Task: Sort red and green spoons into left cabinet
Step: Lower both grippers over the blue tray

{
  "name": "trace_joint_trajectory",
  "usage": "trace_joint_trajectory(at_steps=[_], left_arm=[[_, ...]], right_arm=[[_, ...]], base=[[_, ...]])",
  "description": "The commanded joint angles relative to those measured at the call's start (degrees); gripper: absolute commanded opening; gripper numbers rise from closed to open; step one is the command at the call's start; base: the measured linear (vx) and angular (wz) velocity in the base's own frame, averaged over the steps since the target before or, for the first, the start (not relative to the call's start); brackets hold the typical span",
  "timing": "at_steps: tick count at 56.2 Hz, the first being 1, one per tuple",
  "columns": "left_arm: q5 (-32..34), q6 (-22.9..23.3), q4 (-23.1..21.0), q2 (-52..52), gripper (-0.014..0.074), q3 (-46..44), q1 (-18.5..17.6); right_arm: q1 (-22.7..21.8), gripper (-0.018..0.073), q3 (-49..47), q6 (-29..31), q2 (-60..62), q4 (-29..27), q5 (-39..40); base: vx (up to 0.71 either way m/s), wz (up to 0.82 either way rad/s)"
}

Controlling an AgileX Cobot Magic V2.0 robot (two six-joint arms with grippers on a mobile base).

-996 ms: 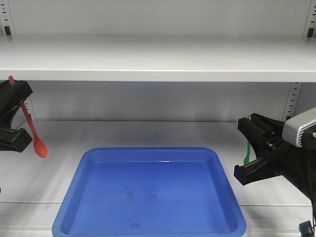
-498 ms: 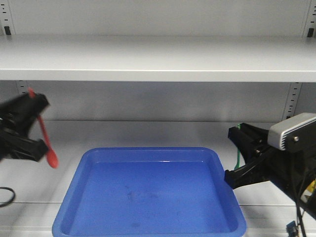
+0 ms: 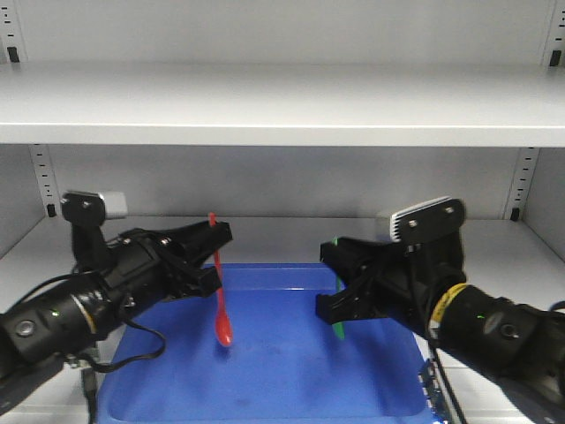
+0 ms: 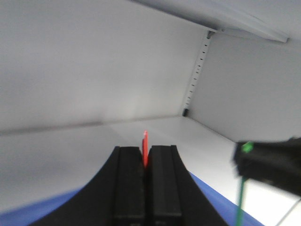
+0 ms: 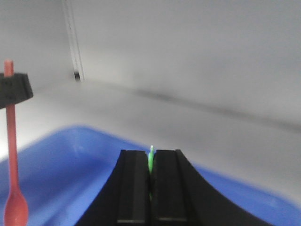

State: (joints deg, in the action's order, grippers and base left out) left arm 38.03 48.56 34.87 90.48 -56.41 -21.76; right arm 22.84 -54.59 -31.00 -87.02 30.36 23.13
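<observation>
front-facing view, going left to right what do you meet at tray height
left hand → red spoon hanging bowl-down over the blue tray → green spoon → right hand and its arm

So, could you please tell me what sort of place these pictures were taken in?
It looks like a lab or storeroom test bay rather than a home: a plain grey metal cabinet with wide shelves and slotted rails at the back corners, holding only a blue tray, with two robot arms working over it.
</observation>
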Motion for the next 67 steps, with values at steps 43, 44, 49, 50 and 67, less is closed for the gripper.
trace_joint_trajectory(at_steps=[43,44,49,50,67], left_arm=[[4.31,0.49,-0.33,1.96,0.0654,-2.09,-0.7],[4.31,-1.48,0.24,1.96,0.066,-2.09,-0.7],[4.31,-9.75,3.93,1.96,0.0662,-2.09,-0.7],[4.31,-11.29,4.89,1.96,0.0659,-2.09,-0.7],[4.75,-22.85,9.63,1.96,0.0572,-2.09,-0.7]], right_arm=[[0.03,0.0684,-2.55,-5.85,-0.09,-0.41,-1.66],[0.03,0.0691,-2.55,-5.85,-0.09,-0.41,-1.6],[0.03,0.0695,-2.55,-5.85,-0.09,-0.41,-1.57],[0.03,0.0693,-2.55,-5.85,-0.09,-0.41,-1.57],[0.03,0.0627,-2.55,-5.85,-0.09,-0.41,-1.63]], base=[[0.0,0.0],[0.0,0.0],[0.0,0.0],[0.0,0.0],[0.0,0.0]])
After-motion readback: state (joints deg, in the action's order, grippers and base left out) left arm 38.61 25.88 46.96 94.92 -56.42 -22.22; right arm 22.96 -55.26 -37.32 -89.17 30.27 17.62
